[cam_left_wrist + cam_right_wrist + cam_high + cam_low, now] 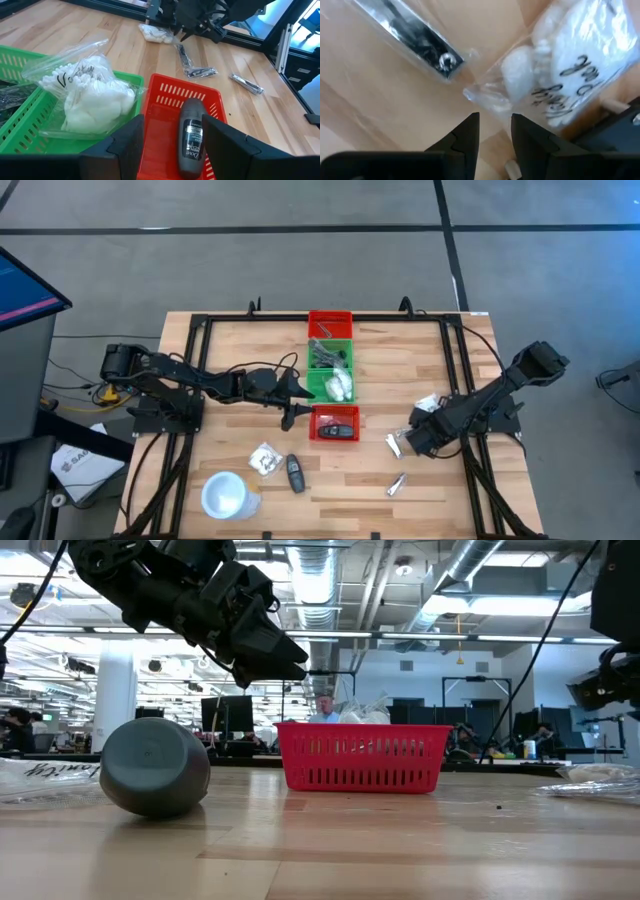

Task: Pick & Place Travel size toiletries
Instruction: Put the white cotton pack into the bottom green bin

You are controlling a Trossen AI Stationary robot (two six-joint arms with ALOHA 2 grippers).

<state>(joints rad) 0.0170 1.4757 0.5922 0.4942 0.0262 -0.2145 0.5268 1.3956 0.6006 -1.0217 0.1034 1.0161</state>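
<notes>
My left gripper (172,145) hovers open over the near red bin (335,423), in which a black oblong piece (191,137) lies. My right gripper (495,127) points down, open by a narrow gap, just above the bare wood. It stands beside the corner of a clear packet of white pieces (570,55) and near a clear packet with a silvery item (415,40). Both packets lie flat on the table. A green bin (330,365) holds more packets. Another packet (265,458), a black piece (295,473) and a slim silver tube (396,483) lie loose near the front.
A white cup (225,495) lies at the front left. A second red bin (330,323) stands behind the green one. A black frame (200,330) runs along the table's far and side edges. Bare wood lies between the near red bin and my right gripper.
</notes>
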